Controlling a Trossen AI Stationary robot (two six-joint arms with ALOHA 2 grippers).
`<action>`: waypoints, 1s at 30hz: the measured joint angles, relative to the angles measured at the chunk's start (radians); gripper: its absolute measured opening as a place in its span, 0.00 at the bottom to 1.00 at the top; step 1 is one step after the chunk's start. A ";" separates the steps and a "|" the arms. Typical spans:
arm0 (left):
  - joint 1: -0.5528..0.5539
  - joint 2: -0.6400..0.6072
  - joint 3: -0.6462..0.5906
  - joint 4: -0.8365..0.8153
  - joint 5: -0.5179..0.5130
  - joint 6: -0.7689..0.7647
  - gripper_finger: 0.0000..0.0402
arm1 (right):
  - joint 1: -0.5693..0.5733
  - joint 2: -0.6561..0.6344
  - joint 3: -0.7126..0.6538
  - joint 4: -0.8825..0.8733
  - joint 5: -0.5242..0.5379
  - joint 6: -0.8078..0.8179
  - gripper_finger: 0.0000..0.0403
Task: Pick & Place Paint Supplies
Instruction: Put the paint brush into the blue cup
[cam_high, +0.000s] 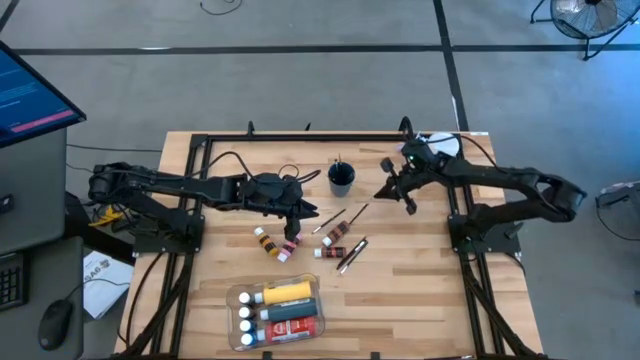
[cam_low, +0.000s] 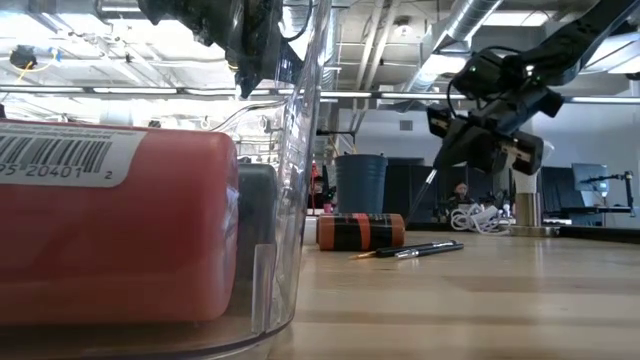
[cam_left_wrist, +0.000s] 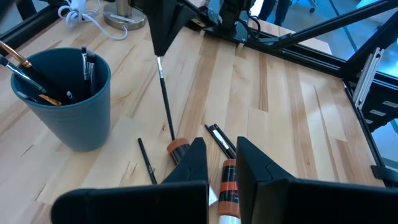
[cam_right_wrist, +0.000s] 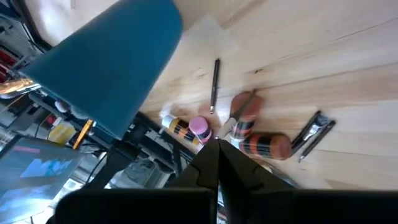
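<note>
Hovered over the middle of the light wooden table (cam_high: 420, 300) with the left gripper (cam_high: 293, 228), its fingers drawn together and closed on nothing visible. Hung just above two small loose tubes: a brown-and-orange banded tube (cam_high: 265, 240) and a pink-capped tube (cam_high: 290, 248), lying side by side on the boards.

Pinched a thin dark-handled brush (cam_low: 431, 188) in the clamped-shut right gripper (cam_low: 445, 160), raised off the table to the right of a round dark-blue cup (cam_high: 340, 180). Let the brush dangle handle-down, clear of the wood. Stood several more brushes upright in that cup.

Left another banded tube (cam_high: 332, 251) and a few loose brushes (cam_high: 352, 255) lying between the two grippers.

Kept a clear plastic container (cam_high: 235, 298) near the front edge, loaded with a bigger yellow bottle (cam_high: 287, 292), a red tube (cam_high: 295, 325) and white-capped tubes, well apart from both grippers.
</note>
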 joint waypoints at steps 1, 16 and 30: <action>0.000 0.000 0.000 0.000 0.000 0.000 0.00 | -0.001 -0.008 0.000 -0.021 0.001 -0.013 0.00; 0.000 0.000 0.000 0.000 0.000 -0.008 0.00 | 0.011 -0.001 0.000 -0.123 0.012 -0.105 0.00; 0.000 0.000 0.000 0.000 0.000 -0.011 0.00 | 0.016 -0.072 0.000 -0.120 0.012 -0.104 0.00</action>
